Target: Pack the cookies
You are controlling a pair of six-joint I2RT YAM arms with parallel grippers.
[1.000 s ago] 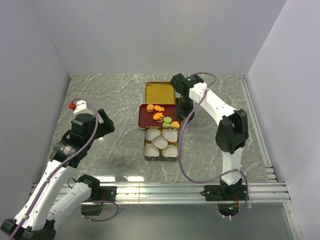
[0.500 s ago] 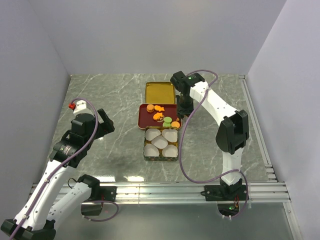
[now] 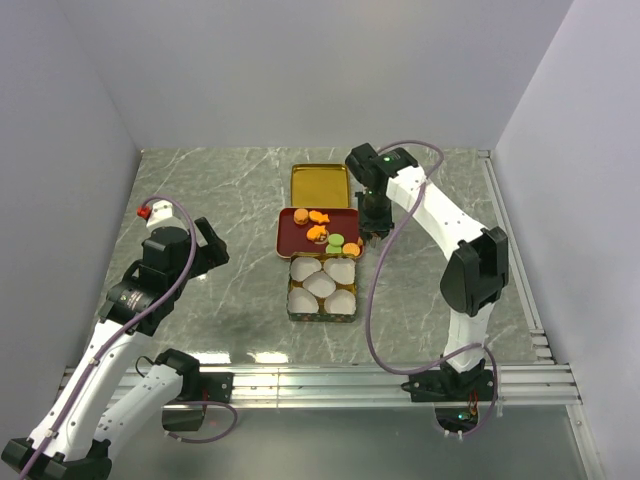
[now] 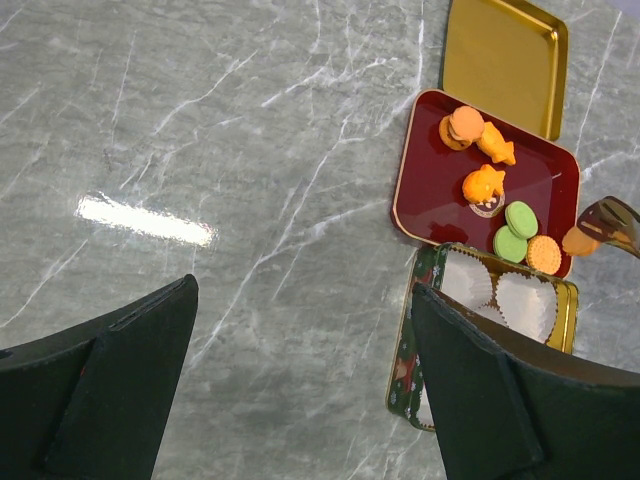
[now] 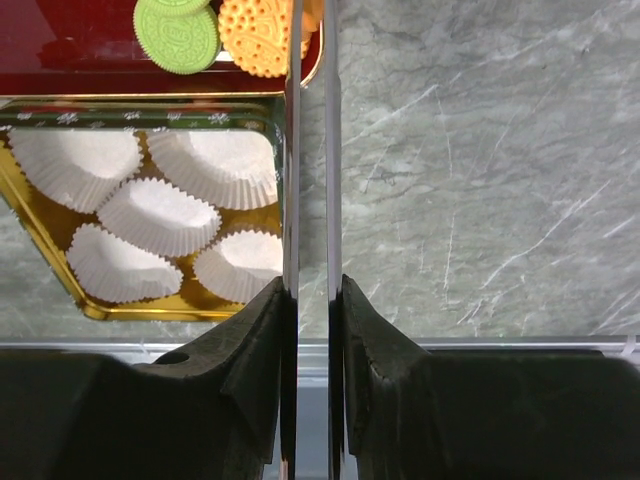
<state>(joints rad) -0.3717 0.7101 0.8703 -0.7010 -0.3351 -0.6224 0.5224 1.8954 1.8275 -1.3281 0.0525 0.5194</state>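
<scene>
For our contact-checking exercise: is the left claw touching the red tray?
Apart. The top view shows bare table between the left claw and the red tray.

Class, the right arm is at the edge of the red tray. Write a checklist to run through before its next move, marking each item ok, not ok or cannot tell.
1. Cups in tin empty: ok, all five.
2. Cookies on tray: ok, several.
3. Right end effector holds a cookie: cannot tell; jaws nearly together, an orange bit at the tips.
4. Left end effector out of the way: ok, open, over the table.
5. Gold lid away from the tin: ok, it lies beyond the tray.
</scene>
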